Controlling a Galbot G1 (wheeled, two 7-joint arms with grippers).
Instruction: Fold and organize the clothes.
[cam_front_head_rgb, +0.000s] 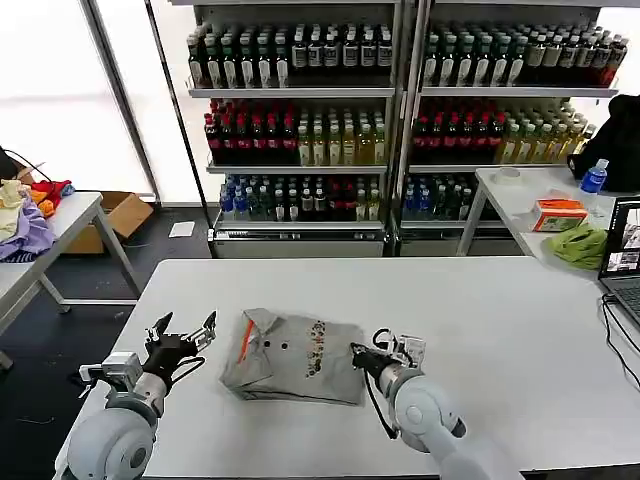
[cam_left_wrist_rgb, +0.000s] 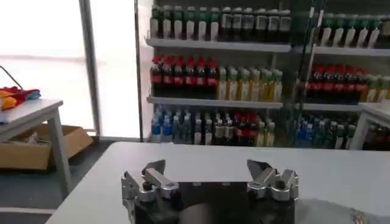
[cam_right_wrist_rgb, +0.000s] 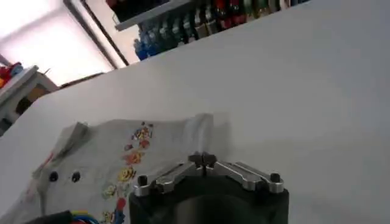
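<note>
Folded shirt (cam_front_head_rgb: 292, 357) lies between the wide left claw (cam_front_head_rgb: 184, 335) and pinched-together right claw (cam_front_head_rgb: 363, 358), which is at its right edge.

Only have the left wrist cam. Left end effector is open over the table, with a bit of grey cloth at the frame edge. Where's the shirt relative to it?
Observer: The shirt lies in a folded bundle on the table, just right of the left end effector, apart from it.
Operator: Right arm?
Observer: The right end effector is at the shirt's right edge, fingers shut.
Operator: Which side is up?
Observer: The orange-trimmed placket faces up, at the shirt's left end.
</note>
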